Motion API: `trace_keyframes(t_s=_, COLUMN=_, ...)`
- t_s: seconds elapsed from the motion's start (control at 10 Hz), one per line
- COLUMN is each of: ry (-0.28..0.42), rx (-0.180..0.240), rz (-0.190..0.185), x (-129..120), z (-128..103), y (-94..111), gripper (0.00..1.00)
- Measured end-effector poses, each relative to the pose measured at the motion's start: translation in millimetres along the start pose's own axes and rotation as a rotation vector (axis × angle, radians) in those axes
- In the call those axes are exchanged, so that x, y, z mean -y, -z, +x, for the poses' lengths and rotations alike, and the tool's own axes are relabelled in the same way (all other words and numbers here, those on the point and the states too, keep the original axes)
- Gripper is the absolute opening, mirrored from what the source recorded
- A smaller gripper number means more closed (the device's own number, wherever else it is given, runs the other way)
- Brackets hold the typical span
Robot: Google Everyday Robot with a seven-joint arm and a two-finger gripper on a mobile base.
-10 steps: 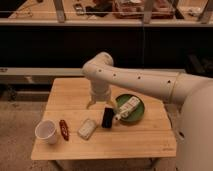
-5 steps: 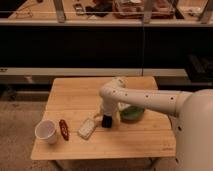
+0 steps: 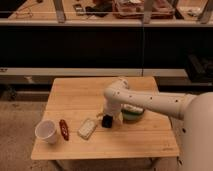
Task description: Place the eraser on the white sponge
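The eraser (image 3: 106,121) is a small black block on the wooden table (image 3: 75,95), just right of the white sponge (image 3: 87,128), an off-white pad lying flat. My gripper (image 3: 108,116) is down at the eraser, directly over it and partly hiding its top. The white arm (image 3: 150,101) reaches in from the right. The eraser rests on the table.
A green plate (image 3: 134,116) holding a white bar (image 3: 133,108) sits right of the eraser, partly behind the arm. A white cup (image 3: 46,131) and a thin dark-red oblong item (image 3: 64,129) stand at the front left. Dark shelving runs behind the table.
The arm has swung down and toward the front, bringing the gripper from above the table's middle down onto the eraser. The eraser, sponge, cup and plate have stayed where they were.
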Motion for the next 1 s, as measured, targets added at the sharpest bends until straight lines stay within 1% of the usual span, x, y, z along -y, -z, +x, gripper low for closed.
trace_keyframes(t_s=0.3, ry=0.015, rx=-0.013, rz=0.025, x=3, z=-2, y=4, gripper=0.80)
trace_keyframes(t_s=0.5, ry=0.062, rx=-0.033, rz=0.034, x=7, z=-3, y=8, gripper=0.80)
trace_keyframes(t_s=0.6, ry=0.086, rx=-0.034, rz=0.032, x=9, z=-4, y=9, gripper=0.80)
trace_keyframes(t_s=0.8, ry=0.126, rx=-0.016, rz=0.031, x=14, z=-12, y=12, gripper=0.80)
trace_keyframes(t_s=1.0, ry=0.146, rx=0.018, rz=0.038, x=18, z=-21, y=12, gripper=0.80)
